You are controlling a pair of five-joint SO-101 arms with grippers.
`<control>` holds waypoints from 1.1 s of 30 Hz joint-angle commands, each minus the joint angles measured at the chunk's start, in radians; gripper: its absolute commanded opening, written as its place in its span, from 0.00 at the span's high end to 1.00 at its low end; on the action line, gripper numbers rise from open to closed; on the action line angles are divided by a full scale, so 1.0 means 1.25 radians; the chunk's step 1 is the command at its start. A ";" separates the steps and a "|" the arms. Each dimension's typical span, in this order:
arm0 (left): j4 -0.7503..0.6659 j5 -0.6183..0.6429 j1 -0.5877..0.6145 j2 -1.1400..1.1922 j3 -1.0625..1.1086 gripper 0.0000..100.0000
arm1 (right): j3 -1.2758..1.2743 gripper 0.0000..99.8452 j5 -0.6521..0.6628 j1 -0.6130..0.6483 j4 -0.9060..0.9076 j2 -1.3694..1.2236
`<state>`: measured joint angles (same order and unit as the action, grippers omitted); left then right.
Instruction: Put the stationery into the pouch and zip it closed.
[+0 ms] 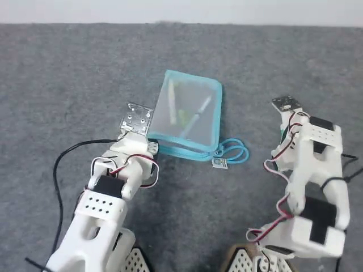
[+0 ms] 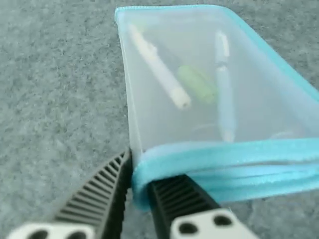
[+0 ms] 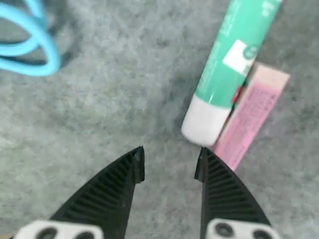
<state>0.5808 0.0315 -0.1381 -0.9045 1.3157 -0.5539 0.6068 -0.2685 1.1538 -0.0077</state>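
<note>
Pouch point(image 1: 187, 116): flat on the grey mat point(image 1: 68, 73), see-through with blue trim, holding a white pen point(image 2: 159, 69), a blue pen point(image 2: 224, 99) and a green item point(image 2: 197, 82).
Left gripper point(image 2: 139, 194): pinching the pouch's corner at the zip edge.
Right gripper point(image 3: 169, 162): fingers spread, low over the mat, near a green glue stick point(image 3: 234, 64) that touches a pink eraser point(image 3: 251, 117).
Blue cord point(image 3: 50, 55): looped beside the pouch.
</note>
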 commanded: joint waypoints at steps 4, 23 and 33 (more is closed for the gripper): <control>0.001 0.012 0.026 -0.007 -0.014 0.99 | 0.023 0.83 0.031 -0.051 -0.088 -0.042; 0.000 0.012 0.025 -0.006 -0.013 0.99 | 0.271 0.83 0.167 -0.107 0.048 -0.052; 0.000 0.012 0.023 -0.006 -0.013 0.99 | 0.259 0.83 0.432 -0.148 -0.009 -0.164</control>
<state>0.5808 0.0315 -0.1135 -0.9045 1.3157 -0.2654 1.1116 -0.4373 1.1753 -0.1857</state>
